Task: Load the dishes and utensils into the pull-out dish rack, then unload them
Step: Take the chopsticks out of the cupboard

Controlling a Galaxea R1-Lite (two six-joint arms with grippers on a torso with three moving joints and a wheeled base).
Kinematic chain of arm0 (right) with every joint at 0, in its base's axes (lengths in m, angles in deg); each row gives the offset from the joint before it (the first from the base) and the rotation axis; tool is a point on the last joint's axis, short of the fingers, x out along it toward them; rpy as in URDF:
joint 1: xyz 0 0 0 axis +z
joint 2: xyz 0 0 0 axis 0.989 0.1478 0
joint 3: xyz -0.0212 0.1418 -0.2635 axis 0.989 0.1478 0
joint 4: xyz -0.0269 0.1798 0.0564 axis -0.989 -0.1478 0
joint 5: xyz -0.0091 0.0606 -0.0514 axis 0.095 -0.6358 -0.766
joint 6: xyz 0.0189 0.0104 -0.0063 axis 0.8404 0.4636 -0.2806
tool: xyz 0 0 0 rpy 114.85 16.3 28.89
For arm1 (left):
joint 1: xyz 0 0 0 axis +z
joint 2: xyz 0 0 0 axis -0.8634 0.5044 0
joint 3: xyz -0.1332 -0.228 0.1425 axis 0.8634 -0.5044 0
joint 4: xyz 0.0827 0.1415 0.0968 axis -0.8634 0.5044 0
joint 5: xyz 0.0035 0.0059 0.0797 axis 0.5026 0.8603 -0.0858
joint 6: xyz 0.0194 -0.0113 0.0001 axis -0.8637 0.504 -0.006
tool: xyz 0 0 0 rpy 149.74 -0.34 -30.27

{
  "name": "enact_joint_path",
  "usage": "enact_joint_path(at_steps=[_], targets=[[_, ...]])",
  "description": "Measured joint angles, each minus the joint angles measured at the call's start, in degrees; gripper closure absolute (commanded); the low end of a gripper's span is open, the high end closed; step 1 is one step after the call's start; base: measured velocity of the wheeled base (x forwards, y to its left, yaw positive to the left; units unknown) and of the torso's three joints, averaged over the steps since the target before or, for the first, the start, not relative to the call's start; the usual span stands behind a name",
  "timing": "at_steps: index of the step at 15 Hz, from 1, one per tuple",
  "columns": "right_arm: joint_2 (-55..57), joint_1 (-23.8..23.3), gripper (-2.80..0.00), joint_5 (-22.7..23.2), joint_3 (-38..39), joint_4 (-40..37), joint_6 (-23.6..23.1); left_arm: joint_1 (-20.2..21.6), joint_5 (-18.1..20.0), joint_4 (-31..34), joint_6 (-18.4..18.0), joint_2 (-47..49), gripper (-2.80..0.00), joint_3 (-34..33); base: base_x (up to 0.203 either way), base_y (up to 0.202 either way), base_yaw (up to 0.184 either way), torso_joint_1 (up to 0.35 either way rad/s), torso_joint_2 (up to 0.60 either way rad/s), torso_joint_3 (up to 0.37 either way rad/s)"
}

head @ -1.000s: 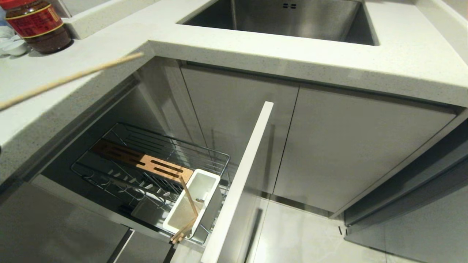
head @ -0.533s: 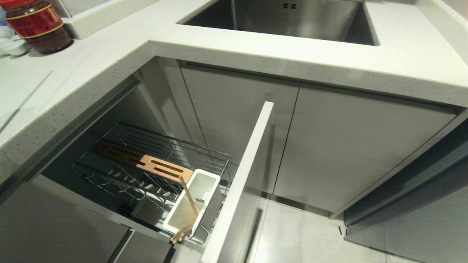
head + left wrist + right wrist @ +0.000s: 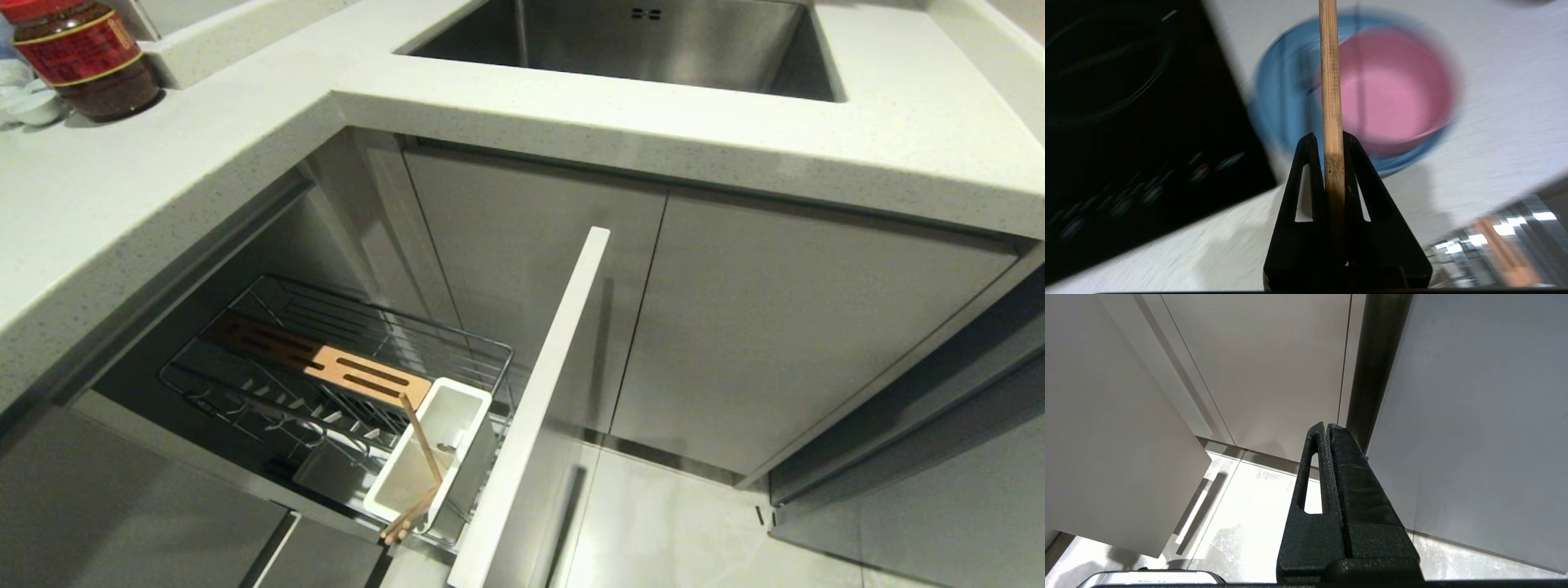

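Note:
My left gripper (image 3: 1327, 141) is shut on a light-brown wooden chopstick (image 3: 1329, 81), which sticks out straight ahead of the fingers. It hangs over the counter above the light blue plate (image 3: 1282, 94), which has the pink bowl (image 3: 1396, 90) sitting in it. The pull-out dish rack (image 3: 490, 347) stands open below the counter. Another chopstick (image 3: 420, 445) leans in its white utensil holder (image 3: 457, 408), beside the slotted wooden strip (image 3: 359, 377). My right gripper (image 3: 1327, 425) is shut and empty, low by the cabinet fronts. Neither arm shows in the head view.
A black cooktop (image 3: 1126, 122) lies on the counter beside the plate. The steel sink (image 3: 653, 41) is at the back, and a dark jar (image 3: 82, 57) stands at the far left. The rack's pale front panel (image 3: 547, 392) juts out over the tiled floor (image 3: 678, 531).
One second ago the held chopstick crossed the upper left of the head view; it has since swung out of that view to the left. The rack and its chopstick have not moved.

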Motion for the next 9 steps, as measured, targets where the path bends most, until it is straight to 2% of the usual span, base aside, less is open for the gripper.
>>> enact_joint_path(at_steps=[2,3,5,9], targets=[[0.0,0.0,0.0,0.0,0.0,0.0,0.0,2.4,-4.4,2.3,1.3,-0.2,0.0,-3.0,0.0,0.0,0.0,0.0,0.0,0.0],[0.0,0.0,0.0,0.0,0.0,0.0,0.0,2.9,-5.2,3.4,2.8,-0.3,0.0,-4.3,0.0,0.0,0.0,0.0,0.0,0.0],[0.0,0.0,0.0,0.0,0.0,0.0,0.0,3.2,-5.2,5.9,5.2,-0.4,0.0,-6.5,0.0,0.0,0.0,0.0,0.0,0.0],[0.0,0.0,0.0,0.0,0.0,0.0,0.0,3.4,-5.0,6.2,7.7,0.2,0.0,-11.0,0.0,0.0,0.0,0.0,0.0,0.0]])
